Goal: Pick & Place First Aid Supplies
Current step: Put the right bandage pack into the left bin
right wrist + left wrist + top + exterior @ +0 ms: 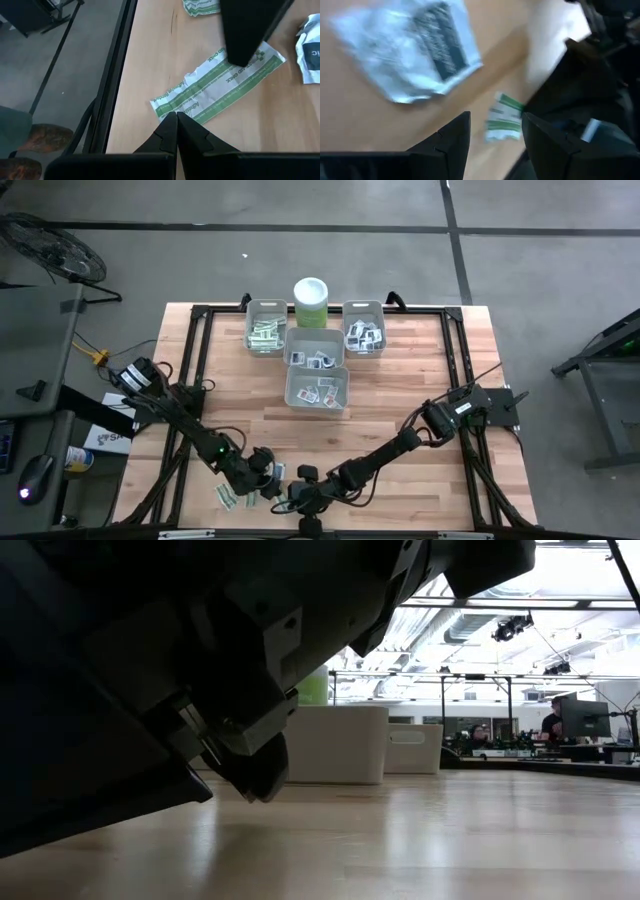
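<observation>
green-striped white strip packet (218, 86)

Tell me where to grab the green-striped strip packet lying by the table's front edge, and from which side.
Grip the green-striped strip packet across its narrow width near the middle, coming straight down from above. It lies flat on the wooden table, so only its long edges offer a pinch. The right gripper, shut, must open first.

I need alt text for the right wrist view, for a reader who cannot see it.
The right tool, fingertips together and empty, hovers at the end of a narrow green-and-white paper strip packet lying flat on the light wooden table near its black-framed edge. A dark part of the other arm overlaps the packet's far end.
</observation>
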You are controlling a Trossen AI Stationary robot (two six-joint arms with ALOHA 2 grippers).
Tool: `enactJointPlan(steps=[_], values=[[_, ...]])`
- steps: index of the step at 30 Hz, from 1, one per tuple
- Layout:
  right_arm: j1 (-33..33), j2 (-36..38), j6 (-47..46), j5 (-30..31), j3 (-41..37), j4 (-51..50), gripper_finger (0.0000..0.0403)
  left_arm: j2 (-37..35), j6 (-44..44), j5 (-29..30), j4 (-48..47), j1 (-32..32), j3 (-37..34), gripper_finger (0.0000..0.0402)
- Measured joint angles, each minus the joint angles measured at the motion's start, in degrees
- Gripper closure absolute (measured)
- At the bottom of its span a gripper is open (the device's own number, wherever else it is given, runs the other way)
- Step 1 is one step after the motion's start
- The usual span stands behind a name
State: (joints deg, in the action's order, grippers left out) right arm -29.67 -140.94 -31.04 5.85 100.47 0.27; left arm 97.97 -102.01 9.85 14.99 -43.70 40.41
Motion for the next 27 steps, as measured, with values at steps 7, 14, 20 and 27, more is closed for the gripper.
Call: enactJointPlan(steps=[7,14,20,27], values=[[0.0,-0.1,-0.1,0.0,0.0,0.0,0.0403,3.1,-0.1,-1.8,6.6,-0.2,0.1,0.0225],[-0.1,-0.1,-0.7,-0.2,0.0,-0.2,0.0403,3.1,1.3,-1.5,5.6,-0.2,0.1,0.0280],[-0.2,-0.1,-1.5,-0.2,0.0,-0.3,0.0403,3.1,2.1,-1.3,4.5,-0.2,0.1,0.0387],[0.0,0.6,-1.6,-3.0,-0.1,-0.1,0.0402,3.1,3.2,-1.3,4.6,-0.2,0.1,0.0399]])
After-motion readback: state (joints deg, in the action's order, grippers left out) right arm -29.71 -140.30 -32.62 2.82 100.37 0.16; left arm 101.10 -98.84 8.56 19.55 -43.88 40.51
